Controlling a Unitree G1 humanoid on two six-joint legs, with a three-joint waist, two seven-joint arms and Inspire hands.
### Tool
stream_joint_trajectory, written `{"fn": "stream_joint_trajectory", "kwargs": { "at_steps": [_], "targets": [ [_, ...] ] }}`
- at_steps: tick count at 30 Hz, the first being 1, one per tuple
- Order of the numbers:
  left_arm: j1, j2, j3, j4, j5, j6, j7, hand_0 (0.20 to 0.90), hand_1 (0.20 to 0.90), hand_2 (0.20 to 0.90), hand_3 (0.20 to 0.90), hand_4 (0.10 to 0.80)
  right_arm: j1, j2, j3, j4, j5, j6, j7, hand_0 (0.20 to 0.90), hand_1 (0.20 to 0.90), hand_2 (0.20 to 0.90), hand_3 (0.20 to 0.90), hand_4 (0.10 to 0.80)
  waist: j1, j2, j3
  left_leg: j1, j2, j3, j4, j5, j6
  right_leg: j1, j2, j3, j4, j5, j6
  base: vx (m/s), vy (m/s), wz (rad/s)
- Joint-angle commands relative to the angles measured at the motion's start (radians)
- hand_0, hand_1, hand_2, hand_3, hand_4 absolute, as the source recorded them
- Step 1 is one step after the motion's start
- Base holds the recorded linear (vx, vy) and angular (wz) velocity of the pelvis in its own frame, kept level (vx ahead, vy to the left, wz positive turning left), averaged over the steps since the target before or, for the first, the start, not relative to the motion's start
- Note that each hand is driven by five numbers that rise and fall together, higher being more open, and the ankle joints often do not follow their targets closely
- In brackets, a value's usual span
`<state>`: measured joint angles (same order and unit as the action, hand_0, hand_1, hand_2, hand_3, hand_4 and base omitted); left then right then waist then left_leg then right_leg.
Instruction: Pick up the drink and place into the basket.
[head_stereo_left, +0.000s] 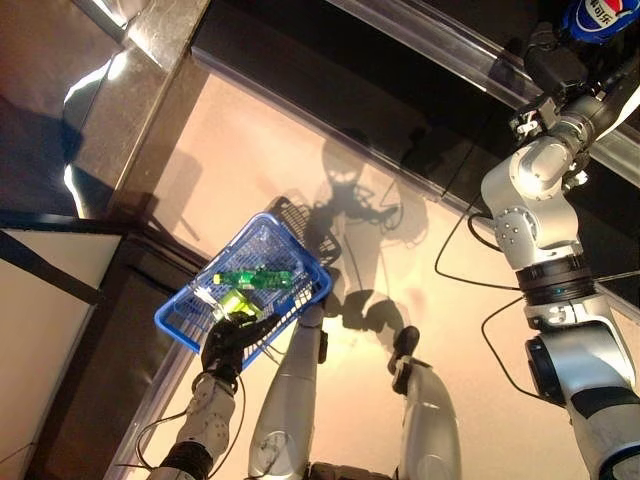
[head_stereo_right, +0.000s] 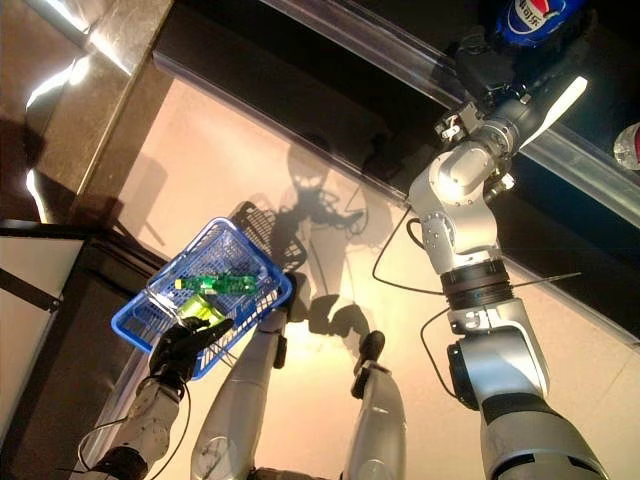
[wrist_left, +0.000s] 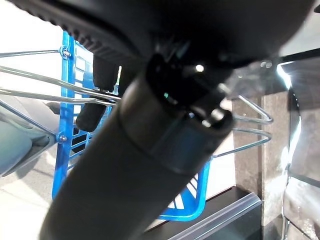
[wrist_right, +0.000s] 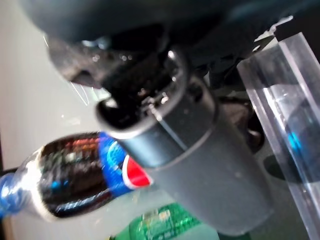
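Observation:
My left hand (head_stereo_left: 232, 340) is shut on the wire handles (wrist_left: 30, 92) of the blue basket (head_stereo_left: 175, 325), which hangs at the lower left with green drinks (head_stereo_left: 255, 278) inside. My right hand (head_stereo_left: 555, 65) is raised to the shelf at the upper right. In the right wrist view its thumb (wrist_right: 190, 165) and fingers are spread open beside a cola bottle (wrist_right: 75, 175) with a blue label and dark contents. The bottle's blue label also shows above the hand in the eye views (head_stereo_right: 530, 20).
A shelf with a clear plastic front rail (head_stereo_left: 440, 50) runs across the top. Another drink (head_stereo_right: 628, 145) stands on it at the far right. A dark cabinet (head_stereo_left: 60, 270) stands at the left, close to the basket. Pale floor lies between.

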<state>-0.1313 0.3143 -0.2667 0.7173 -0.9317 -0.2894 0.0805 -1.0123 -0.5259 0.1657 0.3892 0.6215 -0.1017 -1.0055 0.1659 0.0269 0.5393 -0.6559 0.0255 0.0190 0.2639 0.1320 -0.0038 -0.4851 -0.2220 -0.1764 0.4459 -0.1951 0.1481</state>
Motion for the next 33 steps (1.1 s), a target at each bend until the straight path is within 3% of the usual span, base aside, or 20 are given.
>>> {"fn": "stream_joint_trajectory", "kwargs": {
  "at_steps": [1, 2, 14, 23, 29, 33],
  "targets": [
    [0.071, 0.047, -0.045, -0.094, -0.013, -0.035, -0.016, 0.300, 0.300, 0.300, 0.200, 0.100, -0.137, -0.183, 0.002, -0.009, 0.020, -0.082, -0.002, 0.404, 0.404, 0.404, 0.321, 0.221, 0.036, -0.013, -0.019, -0.003, -0.019, -0.070, 0.118, -0.139, 0.008, -0.072, 0.018, 0.002, -0.061, 0.185, -0.051, 0.000, 0.000, 0.00],
    [0.071, 0.050, -0.042, -0.092, -0.015, -0.034, -0.018, 0.300, 0.300, 0.300, 0.200, 0.100, -0.148, -0.192, 0.007, 0.013, 0.021, -0.079, -0.007, 0.300, 0.300, 0.300, 0.200, 0.100, 0.037, -0.015, -0.019, -0.004, -0.019, -0.070, 0.116, -0.139, 0.009, -0.072, 0.019, 0.000, -0.064, 0.186, -0.051, 0.000, 0.000, 0.00],
    [0.064, 0.082, -0.029, -0.059, -0.030, -0.035, -0.064, 0.300, 0.300, 0.300, 0.200, 0.100, -0.222, -0.277, 0.042, 0.203, 0.175, -0.156, 0.064, 0.300, 0.300, 0.300, 0.200, 0.100, 0.044, -0.018, -0.019, 0.011, -0.022, -0.065, 0.114, -0.145, 0.012, -0.062, 0.016, -0.012, -0.059, 0.186, -0.046, -0.022, 0.001, 0.00],
    [0.079, 0.113, -0.027, -0.068, -0.036, -0.032, -0.086, 0.300, 0.300, 0.300, 0.200, 0.100, -0.287, -0.343, 0.088, 0.300, 0.225, -0.156, 0.122, 0.300, 0.300, 0.300, 0.200, 0.100, 0.055, -0.023, -0.019, 0.013, -0.031, -0.072, 0.122, -0.156, 0.014, -0.054, 0.013, -0.024, -0.063, 0.190, -0.041, 0.001, 0.001, 0.03],
    [0.085, 0.126, -0.018, -0.070, -0.040, -0.035, -0.096, 0.300, 0.300, 0.300, 0.200, 0.100, -0.275, -0.349, 0.081, 0.281, 0.213, -0.165, 0.145, 0.300, 0.300, 0.300, 0.200, 0.100, 0.057, -0.028, -0.019, 0.021, -0.032, -0.068, 0.118, -0.161, 0.019, -0.050, 0.016, -0.033, -0.061, 0.188, -0.039, -0.005, -0.001, 0.00],
    [0.088, 0.124, -0.007, -0.072, -0.048, -0.053, -0.119, 0.300, 0.300, 0.300, 0.200, 0.100, -0.276, -0.332, 0.085, 0.206, 0.104, -0.172, 0.172, 0.300, 0.300, 0.300, 0.200, 0.100, 0.062, -0.029, -0.019, 0.040, -0.035, -0.068, 0.114, -0.163, 0.018, -0.029, 0.016, -0.040, -0.061, 0.179, -0.041, -0.044, -0.013, 0.01]
  ]
}}
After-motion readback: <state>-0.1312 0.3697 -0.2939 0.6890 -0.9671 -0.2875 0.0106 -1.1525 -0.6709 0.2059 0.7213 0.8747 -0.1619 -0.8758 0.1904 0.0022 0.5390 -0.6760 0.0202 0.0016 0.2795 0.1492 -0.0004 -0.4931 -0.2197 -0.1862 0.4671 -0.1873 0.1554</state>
